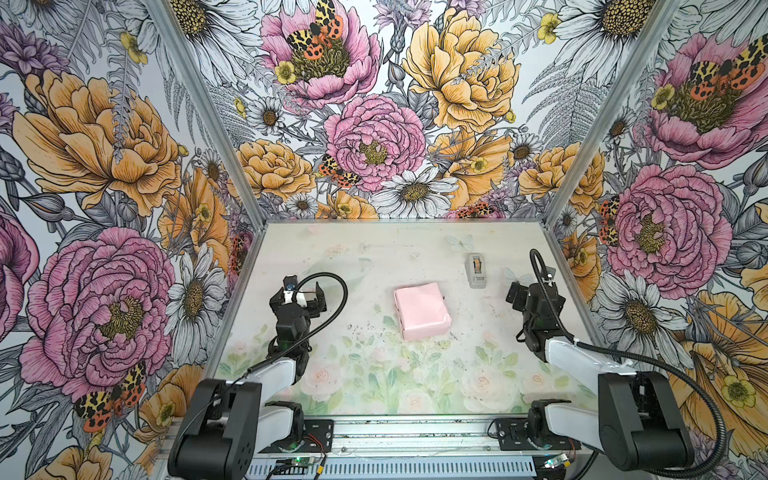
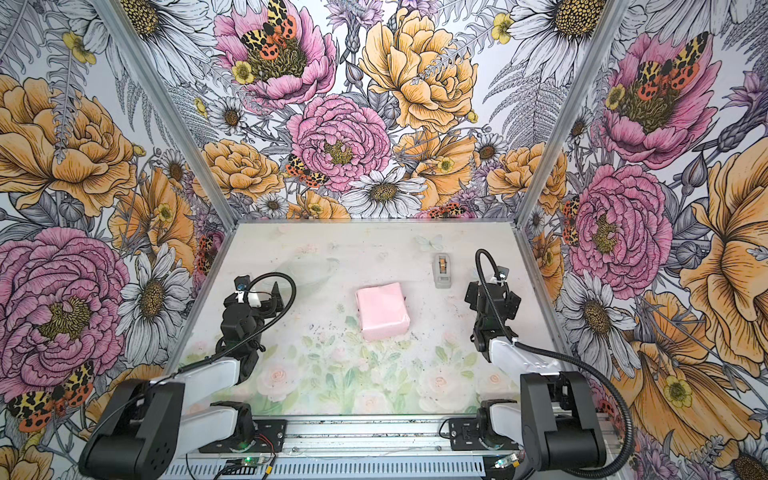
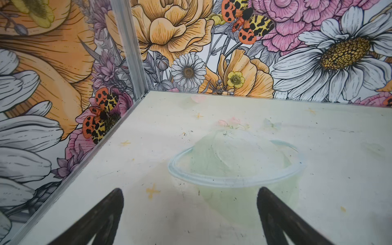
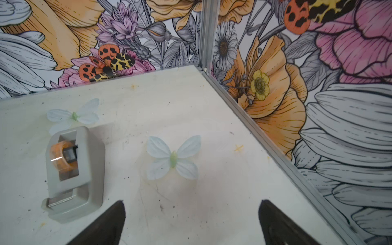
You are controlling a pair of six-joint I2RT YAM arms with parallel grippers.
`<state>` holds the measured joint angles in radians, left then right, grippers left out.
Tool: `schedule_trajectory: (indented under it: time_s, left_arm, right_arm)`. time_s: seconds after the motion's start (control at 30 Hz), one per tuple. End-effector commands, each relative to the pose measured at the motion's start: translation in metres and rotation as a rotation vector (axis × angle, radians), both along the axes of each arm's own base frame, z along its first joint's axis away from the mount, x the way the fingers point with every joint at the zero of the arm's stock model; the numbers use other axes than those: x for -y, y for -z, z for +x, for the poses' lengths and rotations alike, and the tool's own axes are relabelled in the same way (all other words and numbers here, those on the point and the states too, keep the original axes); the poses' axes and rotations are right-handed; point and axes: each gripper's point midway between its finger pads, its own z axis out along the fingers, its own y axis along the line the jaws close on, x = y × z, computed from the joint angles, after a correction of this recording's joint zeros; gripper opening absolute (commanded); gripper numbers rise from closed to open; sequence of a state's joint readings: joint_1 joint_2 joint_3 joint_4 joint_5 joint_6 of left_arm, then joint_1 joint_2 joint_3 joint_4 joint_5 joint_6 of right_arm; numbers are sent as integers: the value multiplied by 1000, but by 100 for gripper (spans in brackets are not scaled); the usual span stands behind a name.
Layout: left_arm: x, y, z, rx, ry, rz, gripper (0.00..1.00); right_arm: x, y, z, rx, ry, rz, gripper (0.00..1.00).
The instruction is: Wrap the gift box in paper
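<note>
The tabletop [image 1: 332,257] is mostly bare, and the wrap looks nearly finished, so any further move depends on where the parcel lies from each arm. Take the tape dispenser [image 1: 477,269] as your mark. The right end effector [image 1: 536,293] hangs just to its right, with the jaws spread wide and nothing between them. Its wrist view shows the dispenser close by but no parcel. The left end effector [image 1: 300,291] is well to the dispenser's left, beyond the parcel, and is likewise released and empty. Its wrist view shows only bare surface and the far corner. The paper [image 1: 422,309] lies pale pink side out, to the left of the dispenser and nearer the arm bases, roughly midway between the two arms. It covers most of the gift box, with slivers of navy showing at the sides. The parcel is squarish, with no clear long axis, and it sits a little skewed to the tabletop's edges. Both end effectors face the back wall, so the parcel lies off to each one's inner side. You would have to swing inward to reach it, and the right arm looks slightly nearer.
</note>
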<state>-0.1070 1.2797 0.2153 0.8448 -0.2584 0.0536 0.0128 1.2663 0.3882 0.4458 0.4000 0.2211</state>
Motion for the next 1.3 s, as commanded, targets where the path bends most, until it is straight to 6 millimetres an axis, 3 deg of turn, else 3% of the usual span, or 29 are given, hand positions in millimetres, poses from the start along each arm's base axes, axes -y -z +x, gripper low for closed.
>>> schedule_trajectory:
  time_s: [0.0, 0.2, 0.33, 0.4, 0.47, 0.53, 1.27]
  left_arm:
    - [18, -27, 9, 161, 99, 53, 99]
    - [11, -4, 21, 154, 82, 33, 99]
    - [-2, 5, 41, 48, 17, -4, 99]
    - [-19, 12, 50, -21, -9, -76, 99]
    - [-24, 9, 46, 26, 28, -123, 99]
    - [-26, 9, 44, 22, 25, -135, 99]
    - [-14, 11, 51, -11, 46, -87, 99]
  right_arm:
    - [1, -22, 14, 140, -23, -34, 100]
    - [-26, -15, 31, 176, -196, -54, 100]
    - [-25, -11, 26, 207, -193, -52, 100]
    - [-30, -3, 30, 193, -228, -48, 100]
    - [-37, -1, 36, 187, -273, -60, 99]
    - [-27, 2, 38, 163, -215, -45, 99]
    - [-25, 6, 43, 125, -201, -34, 100]
